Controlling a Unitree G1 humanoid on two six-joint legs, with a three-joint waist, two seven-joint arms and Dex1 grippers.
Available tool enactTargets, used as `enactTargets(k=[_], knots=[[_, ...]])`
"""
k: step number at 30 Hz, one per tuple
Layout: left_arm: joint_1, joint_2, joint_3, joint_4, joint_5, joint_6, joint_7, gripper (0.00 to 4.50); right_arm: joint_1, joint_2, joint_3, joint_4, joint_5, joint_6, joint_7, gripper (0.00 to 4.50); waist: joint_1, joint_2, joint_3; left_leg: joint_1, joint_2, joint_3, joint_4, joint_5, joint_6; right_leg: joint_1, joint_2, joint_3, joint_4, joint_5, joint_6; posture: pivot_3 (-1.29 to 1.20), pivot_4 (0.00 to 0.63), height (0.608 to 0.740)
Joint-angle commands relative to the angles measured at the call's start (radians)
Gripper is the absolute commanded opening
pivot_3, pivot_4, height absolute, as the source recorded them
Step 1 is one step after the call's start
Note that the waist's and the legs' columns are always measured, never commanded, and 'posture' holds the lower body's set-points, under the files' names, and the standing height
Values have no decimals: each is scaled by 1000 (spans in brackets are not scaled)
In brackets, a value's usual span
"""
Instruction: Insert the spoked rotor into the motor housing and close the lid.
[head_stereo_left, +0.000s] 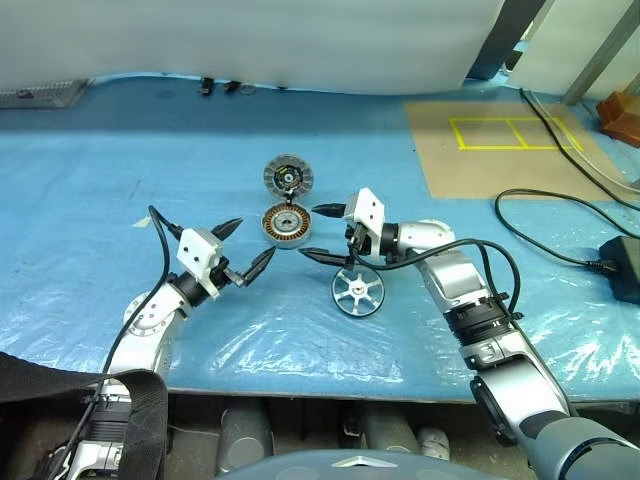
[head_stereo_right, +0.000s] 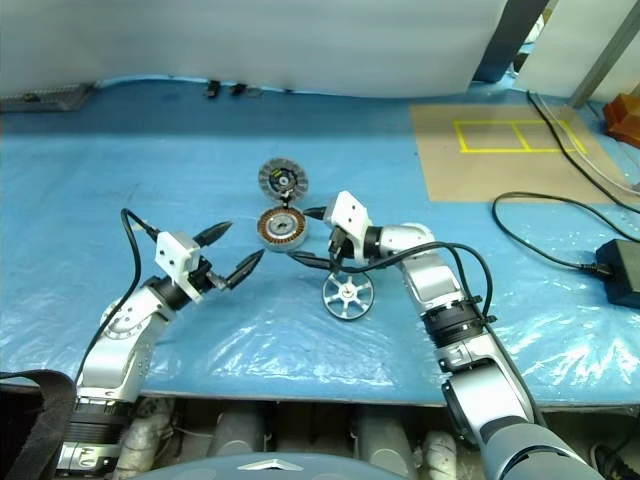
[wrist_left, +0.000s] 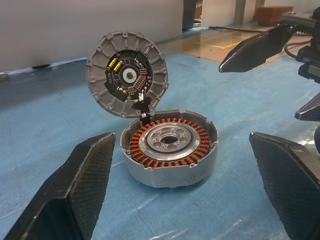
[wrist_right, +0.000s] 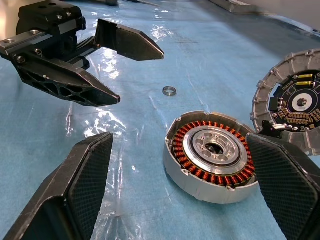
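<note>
The motor housing (head_stereo_left: 286, 224) is sitting open on the blue desk (head_stereo_left: 100, 200), its copper windings exposed and the hinged lid (head_stereo_left: 288, 177) tipped back behind it, seemingly leaving the cavity free for loading. The spoked rotor (head_stereo_left: 358, 291) is standing on edge nearby, just under the right tool (head_stereo_left: 318, 233). Both tools, the left tool (head_stereo_left: 246, 249) included, are hovering with fingers apart, gripping nothing, flanking the housing. The lid's hinge is hard to make out.

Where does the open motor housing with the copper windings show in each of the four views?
Left eye: motor housing, centre, between both grippers.
Right eye, centre, left of the right gripper.
Left wrist, centre.
Right wrist, right of centre.
Shared landmark: the hinged lid standing open behind it.
</note>
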Motion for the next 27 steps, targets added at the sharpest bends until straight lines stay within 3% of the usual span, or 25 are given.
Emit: enactTargets(k=[1,12,19,27], knots=[[11,0,13,-44,-4,-18,10,4500,-34,0,4,-17,1,1,12,4456,0,0,0,0,0,0,0,0,0,0,0,0,0,0,0,0,150,740],[67,0,14,-65,5,-24,34,4500,-188,36,79,44,-45,175,34,4456,-2,0,0,0,0,0,0,0,0,0,0,0,0,0,0,0,150,740],[97,-5,13,-90,5,-19,53,4500,-311,47,191,147,-149,264,72,4456,0,0,0,0,0,0,0,0,0,0,0,0,0,0,0,0,150,740],[121,-19,0,-101,14,-22,72,4500,-414,94,232,267,-211,250,90,4456,0,0,0,0,1,0,0,0,0,0,0,0,1,0,0,0,150,740]])
